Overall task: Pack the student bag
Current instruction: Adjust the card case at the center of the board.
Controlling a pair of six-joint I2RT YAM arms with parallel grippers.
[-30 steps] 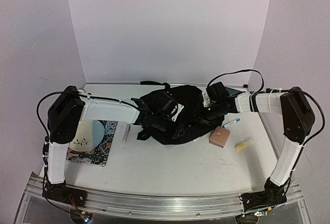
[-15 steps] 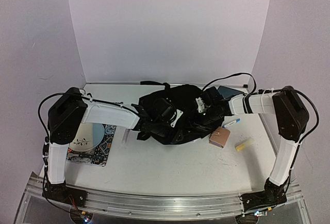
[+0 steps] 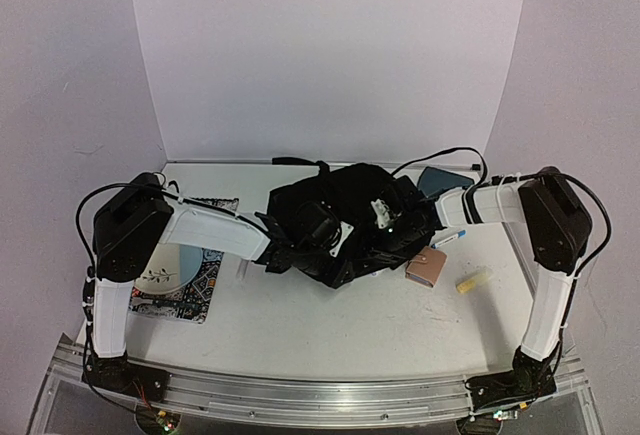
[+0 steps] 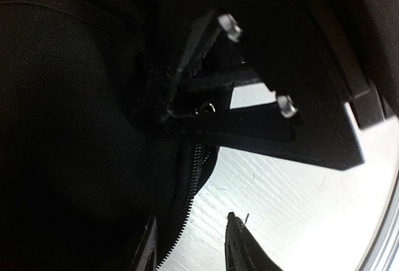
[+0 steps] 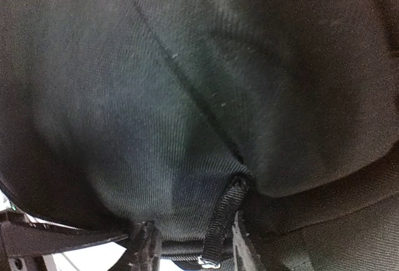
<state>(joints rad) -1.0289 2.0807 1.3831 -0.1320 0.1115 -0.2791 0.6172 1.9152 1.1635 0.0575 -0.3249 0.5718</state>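
Student bag [image 3: 350, 217] lies at mid bench [image 3: 330, 325]; contents not discernible. Left fingers [image 4: 232, 241] parted astride its zipper edge [image 4: 189, 204], bench showing between. Right fingers [image 5: 144, 246] clamped on bag fabric and strap [image 5: 223, 221].

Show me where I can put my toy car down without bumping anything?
The biggest bare patch of table is the near strip in front of the backpack, between the patterned mat and the tan pouch. The right side is crowded: the pouch, a pen and a yellow block lie close together there.
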